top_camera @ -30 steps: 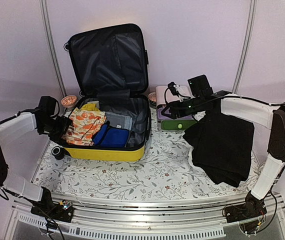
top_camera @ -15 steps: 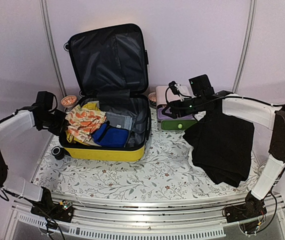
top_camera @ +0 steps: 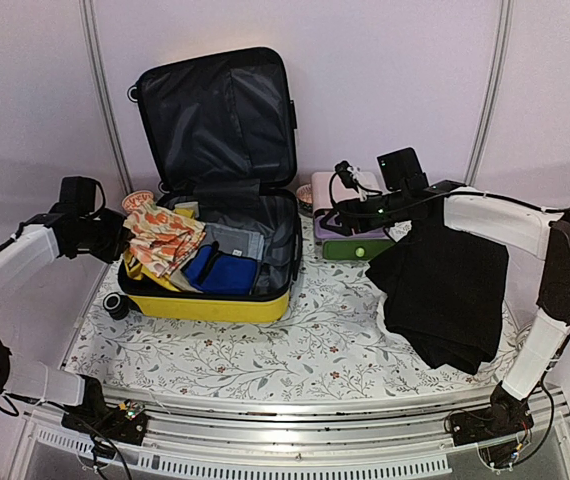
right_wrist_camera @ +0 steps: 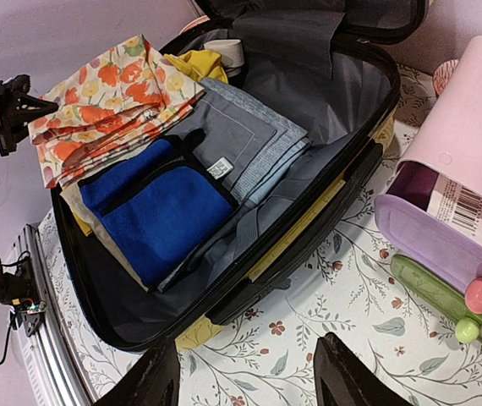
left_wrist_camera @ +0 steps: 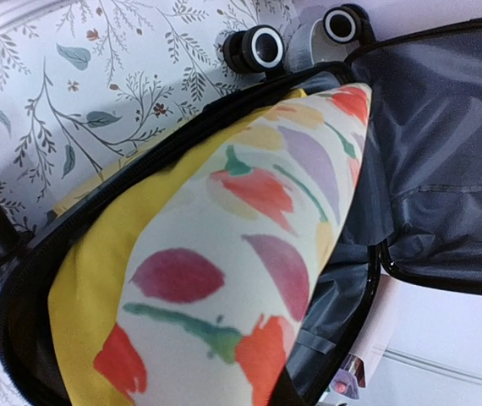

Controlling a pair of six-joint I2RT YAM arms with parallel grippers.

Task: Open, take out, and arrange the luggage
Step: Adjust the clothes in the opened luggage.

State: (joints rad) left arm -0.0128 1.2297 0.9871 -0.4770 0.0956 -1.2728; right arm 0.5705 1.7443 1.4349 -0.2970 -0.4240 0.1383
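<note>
Glossy yellow hard-shell luggage [top_camera: 210,305] sat open at back-left of the floral-print surface [top_camera: 295,350], black-lined lid upright vs. the rear wall. L gripper [top_camera: 123,240] was clamped on a folded orange-flowered white cloth [top_camera: 165,238], raised over the case's left rim. A blue towel [top_camera: 227,272] & grey folded cloth [top_camera: 240,240] lay inside. R gripper [right_wrist_camera: 249,376], fingers spread wide w/ nothing between them, hovered over the surface btwn luggage and a pink-and-green drawer box [top_camera: 323,190]. A black garment [top_camera: 450,290] lay under that arm.
</note>
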